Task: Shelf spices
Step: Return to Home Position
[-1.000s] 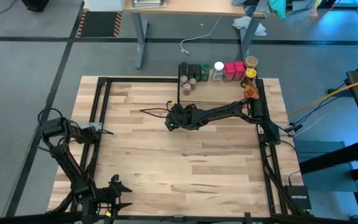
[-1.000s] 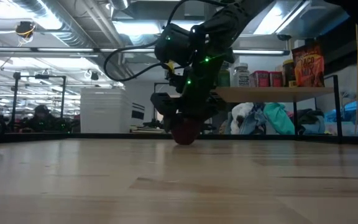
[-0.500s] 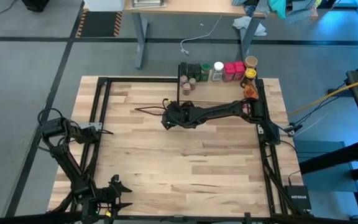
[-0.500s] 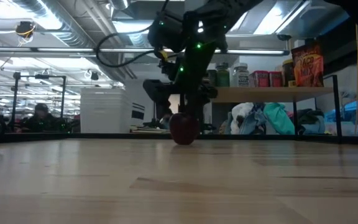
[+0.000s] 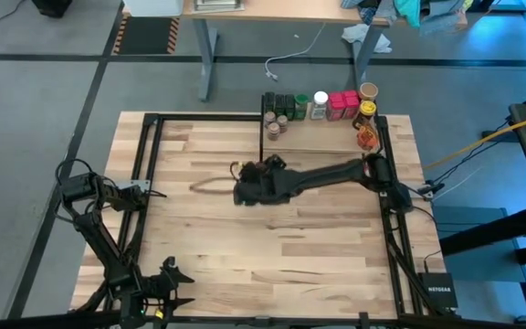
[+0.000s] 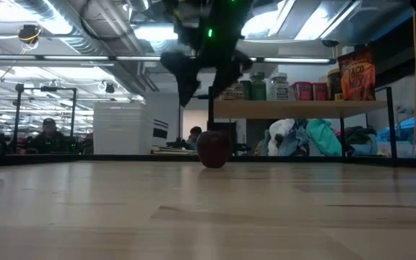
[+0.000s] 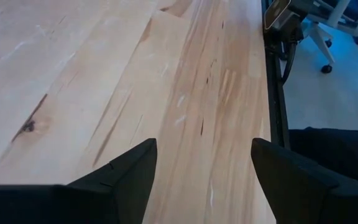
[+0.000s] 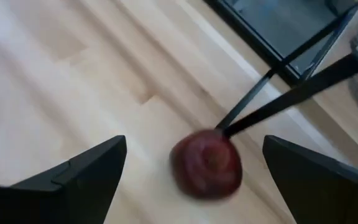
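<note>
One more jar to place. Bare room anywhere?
Shelf: spices crowd its far edge and right end; the near strip is bare. Table: bare planks between the right gripper, mid-table, and the left gripper at the near-left corner. Apple sits by a shelf post.

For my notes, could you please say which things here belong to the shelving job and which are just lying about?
Job: shelf; spices; red apple; right pincer, open above it; left pincer, parked.
Lying about: clothes pile; white cable.
</note>
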`<state>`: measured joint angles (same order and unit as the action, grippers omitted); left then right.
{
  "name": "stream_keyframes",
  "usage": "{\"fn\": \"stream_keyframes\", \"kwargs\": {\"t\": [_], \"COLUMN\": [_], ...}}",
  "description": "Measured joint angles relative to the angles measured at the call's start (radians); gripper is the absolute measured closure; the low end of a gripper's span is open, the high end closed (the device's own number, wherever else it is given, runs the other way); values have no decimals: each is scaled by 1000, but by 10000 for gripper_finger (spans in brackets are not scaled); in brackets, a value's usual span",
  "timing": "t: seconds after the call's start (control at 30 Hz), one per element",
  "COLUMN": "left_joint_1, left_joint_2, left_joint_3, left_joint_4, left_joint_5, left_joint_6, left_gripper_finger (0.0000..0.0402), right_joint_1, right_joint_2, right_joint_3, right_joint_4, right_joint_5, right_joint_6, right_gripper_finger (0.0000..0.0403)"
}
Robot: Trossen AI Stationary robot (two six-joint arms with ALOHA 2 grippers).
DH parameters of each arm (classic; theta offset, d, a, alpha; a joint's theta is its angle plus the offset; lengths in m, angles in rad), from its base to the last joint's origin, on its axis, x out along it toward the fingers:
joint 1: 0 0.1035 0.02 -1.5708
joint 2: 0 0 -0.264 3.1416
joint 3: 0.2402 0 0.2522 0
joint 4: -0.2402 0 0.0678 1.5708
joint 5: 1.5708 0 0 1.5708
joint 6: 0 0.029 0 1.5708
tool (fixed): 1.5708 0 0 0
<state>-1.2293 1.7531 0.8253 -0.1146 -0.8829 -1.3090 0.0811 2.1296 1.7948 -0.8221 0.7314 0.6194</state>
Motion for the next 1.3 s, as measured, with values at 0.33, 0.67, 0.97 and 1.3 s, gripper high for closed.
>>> {"fn": "stream_keyframes", "kwargs": {"t": [0.33,0.67,0.97,1.3], "left_joint_1": [0,55,212,401], "left_joint_2": [0,-78,-259,-435], "left_joint_3": [0,0,0,0], "left_joint_4": [24,-63,-225,-289], "left_joint_5": [0,-12,42,120], "left_joint_6": [18,23,248,622], "left_gripper_finger": [147,147,147,147], "right_joint_1": [322,609,573,270], "right_joint_2": [-56,-247,-621,-806], "right_joint_3": [141,-56,-652,-1169], "right_joint_4": [-288,-721,8,1258], "right_joint_5": [44,356,181,-455], "right_joint_6": [-46,568,376,-221], "right_gripper_finger": [20,20,20,20]}}
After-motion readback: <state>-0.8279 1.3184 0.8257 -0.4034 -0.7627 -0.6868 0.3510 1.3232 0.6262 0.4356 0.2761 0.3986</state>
